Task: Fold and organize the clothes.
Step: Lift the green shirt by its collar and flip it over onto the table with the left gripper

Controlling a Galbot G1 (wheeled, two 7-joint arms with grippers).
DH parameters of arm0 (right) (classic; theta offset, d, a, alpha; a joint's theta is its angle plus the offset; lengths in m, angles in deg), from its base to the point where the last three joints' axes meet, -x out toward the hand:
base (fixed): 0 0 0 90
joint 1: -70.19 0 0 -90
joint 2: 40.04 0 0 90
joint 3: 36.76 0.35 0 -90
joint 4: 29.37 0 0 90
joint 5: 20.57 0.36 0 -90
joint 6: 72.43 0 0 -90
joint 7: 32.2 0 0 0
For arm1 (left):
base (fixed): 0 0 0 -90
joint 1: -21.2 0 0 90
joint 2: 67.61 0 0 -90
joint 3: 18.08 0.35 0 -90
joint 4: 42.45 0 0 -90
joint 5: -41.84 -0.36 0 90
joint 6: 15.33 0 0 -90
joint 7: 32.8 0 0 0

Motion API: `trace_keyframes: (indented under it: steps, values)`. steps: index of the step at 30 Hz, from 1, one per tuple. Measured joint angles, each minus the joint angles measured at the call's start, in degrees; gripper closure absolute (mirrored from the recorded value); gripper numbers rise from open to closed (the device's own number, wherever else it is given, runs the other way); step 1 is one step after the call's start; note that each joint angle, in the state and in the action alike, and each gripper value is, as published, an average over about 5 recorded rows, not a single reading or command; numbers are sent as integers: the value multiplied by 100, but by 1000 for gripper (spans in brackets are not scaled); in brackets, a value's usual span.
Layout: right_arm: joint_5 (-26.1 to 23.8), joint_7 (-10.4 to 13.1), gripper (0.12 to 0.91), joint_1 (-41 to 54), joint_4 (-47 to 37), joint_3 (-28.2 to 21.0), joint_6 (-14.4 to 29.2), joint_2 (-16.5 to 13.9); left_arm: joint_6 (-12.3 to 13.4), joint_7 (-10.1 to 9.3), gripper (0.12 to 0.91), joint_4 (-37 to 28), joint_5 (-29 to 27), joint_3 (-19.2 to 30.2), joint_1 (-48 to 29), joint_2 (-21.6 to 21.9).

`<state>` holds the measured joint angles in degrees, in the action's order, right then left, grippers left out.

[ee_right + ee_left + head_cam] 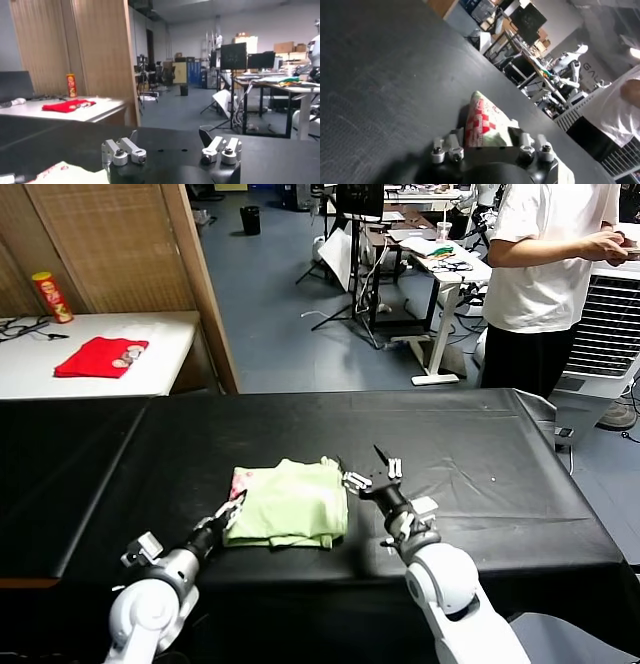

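Observation:
The clothes, a pale mint-green shirt (pixel 290 502), lie folded into a rough square on the black table (pixel 480 454), near its front edge. A red-checked patch shows at the shirt's left side. My left gripper (pixel 233 509) is at the middle of the shirt's left edge. In the left wrist view the patched edge of the shirt (pixel 485 125) fills the gap between the fingers (pixel 454 140) of the left gripper (pixel 486 136), which close on it. My right gripper (pixel 372 474) stands open just beyond the shirt's right edge, holding nothing. In the right wrist view the right gripper (pixel 170 137) is over bare table, with the shirt (pixel 65 172) off to one side.
A white side table at the back left carries a red cloth (pixel 100 356) and a red can (pixel 52 297). A person in a white T-shirt (pixel 555 264) stands at the back right beside a white cooler (pixel 610 334). Desks and stands fill the room behind.

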<state>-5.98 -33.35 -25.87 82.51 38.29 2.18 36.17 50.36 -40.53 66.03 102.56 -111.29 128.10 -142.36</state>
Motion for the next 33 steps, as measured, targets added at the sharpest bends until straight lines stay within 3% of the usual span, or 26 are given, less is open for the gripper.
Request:
trace_keyframes:
  steps: [6,9,18,33]
  values:
    - [-103,2,227,-153,109,93,46,51,37,-34,800,34,-342,-1,-8,15]
    - [-219,22,227,-228,167,152,22,55,64,-43,888,121,-796,0,22,70]
    - [-661,125,227,-501,304,380,-130,38,78,-58,893,456,-2412,-276,208,753]
    - [-775,137,227,-750,335,500,-150,82,104,-37,893,707,-3528,-1584,522,2755]
